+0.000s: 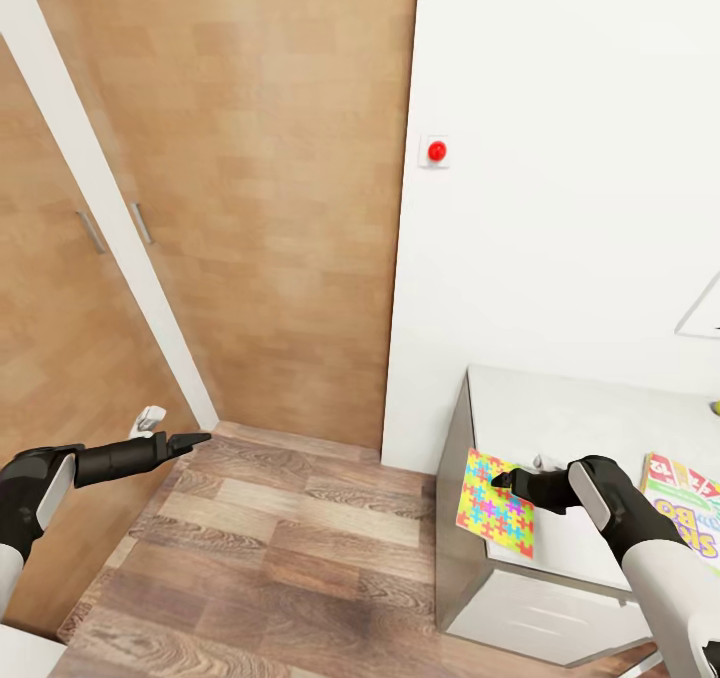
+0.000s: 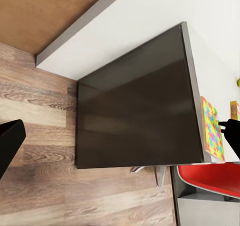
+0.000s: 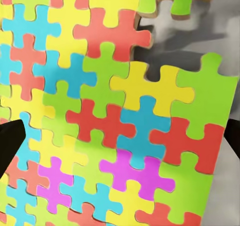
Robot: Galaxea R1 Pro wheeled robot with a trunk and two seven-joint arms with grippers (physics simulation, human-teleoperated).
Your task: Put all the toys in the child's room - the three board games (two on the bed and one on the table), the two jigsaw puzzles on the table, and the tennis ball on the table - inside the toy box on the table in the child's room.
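Note:
A bright multicoloured jigsaw puzzle (image 1: 495, 508) lies at the near left corner of the white table (image 1: 580, 398), part of it hanging past the edge. My right gripper (image 1: 503, 479) hovers right over it, open; in the right wrist view the puzzle (image 3: 125, 111) spans the picture, with the black fingertips (image 3: 9, 141) far apart at either side. A colourful board game (image 1: 690, 513) lies on the table just right of that arm. A yellow-green speck (image 1: 715, 406) at the table's far right may be the tennis ball. My left gripper (image 1: 195, 441) hangs open over the wooden floor, holding nothing.
Wooden wardrobe doors (image 1: 250, 178) fill the left and middle, and a white wall carries a red button (image 1: 436, 151). The left wrist view shows the table's dark side panel (image 2: 135, 106), the puzzle (image 2: 211, 128) on its top and a red chair (image 2: 210, 178) beside it.

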